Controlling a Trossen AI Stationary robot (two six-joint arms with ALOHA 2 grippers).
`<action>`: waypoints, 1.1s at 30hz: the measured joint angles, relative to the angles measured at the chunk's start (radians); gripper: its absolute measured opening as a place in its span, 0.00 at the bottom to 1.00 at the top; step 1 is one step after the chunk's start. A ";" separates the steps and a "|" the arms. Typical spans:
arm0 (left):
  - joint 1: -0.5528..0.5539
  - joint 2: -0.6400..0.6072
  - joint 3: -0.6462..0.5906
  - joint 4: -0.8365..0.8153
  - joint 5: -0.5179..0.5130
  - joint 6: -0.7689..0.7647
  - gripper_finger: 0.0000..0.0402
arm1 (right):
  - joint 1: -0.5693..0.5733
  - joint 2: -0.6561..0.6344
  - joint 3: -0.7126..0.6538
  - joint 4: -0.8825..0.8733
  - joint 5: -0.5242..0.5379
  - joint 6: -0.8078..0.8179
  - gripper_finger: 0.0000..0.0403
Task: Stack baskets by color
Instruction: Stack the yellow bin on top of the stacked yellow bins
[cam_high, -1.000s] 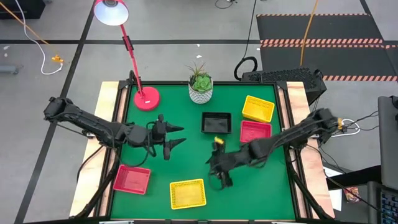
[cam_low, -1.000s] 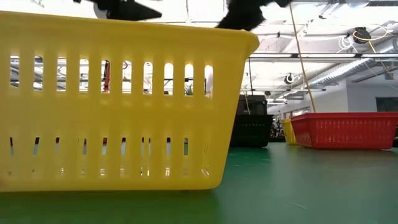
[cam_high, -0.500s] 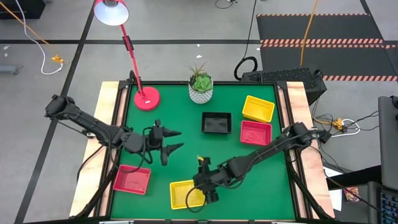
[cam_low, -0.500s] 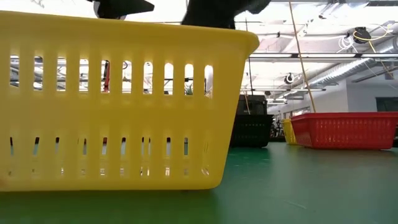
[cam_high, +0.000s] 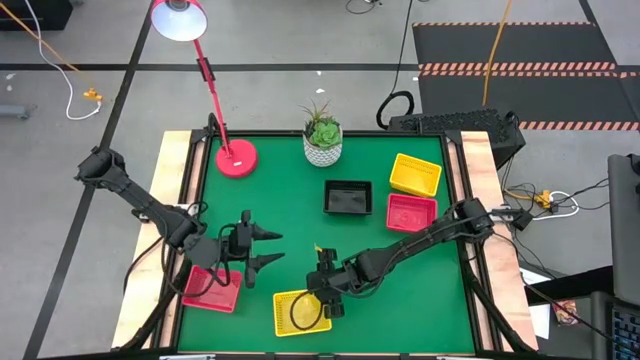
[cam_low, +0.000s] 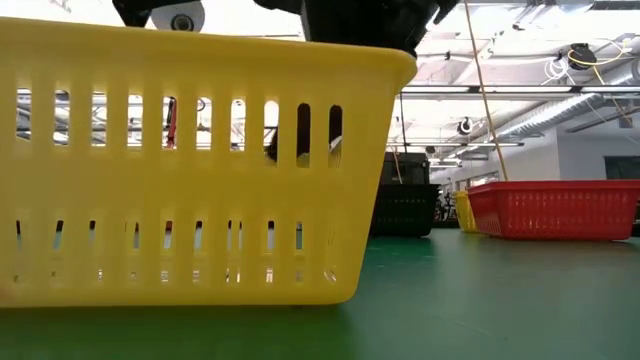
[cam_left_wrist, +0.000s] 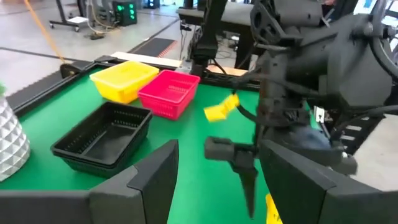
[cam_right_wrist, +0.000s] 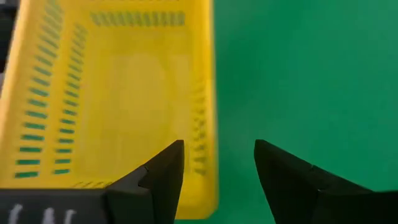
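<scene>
Right gripper (cam_high: 327, 305), fingers spread, is straddling the back wall of the near yellow basket (cam_high: 296, 312) at the table's front edge, one finger inside, one outside, w/ the arm reaching in low from the right side. Left gripper (cam_high: 262, 249) is hovering w/ fingers apart, holding nothing, just beside the red basket (cam_high: 211, 290) at front-left. Black basket (cam_high: 347, 198), another yellow (cam_high: 414, 174) and red (cam_high: 410, 212) are sitting mid-right.

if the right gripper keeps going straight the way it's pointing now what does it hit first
Most likely the back wall of the near yellow basket. The right gripper points down with its open fingers straddling that wall, one over the basket's inside, one over the green table. How far above the rim it is cannot be told.
</scene>
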 joint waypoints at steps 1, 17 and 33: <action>-0.006 0.000 0.000 -0.001 -0.013 0.000 0.56 | 0.000 0.002 -0.007 0.000 -0.011 0.005 0.46; 0.005 0.000 0.000 -0.004 -0.052 0.056 0.56 | -0.055 0.007 -0.021 -0.126 -0.013 0.008 0.02; -0.004 0.000 0.000 -0.014 -0.017 0.080 0.56 | -0.374 -0.459 -0.021 -0.687 0.169 -0.176 0.00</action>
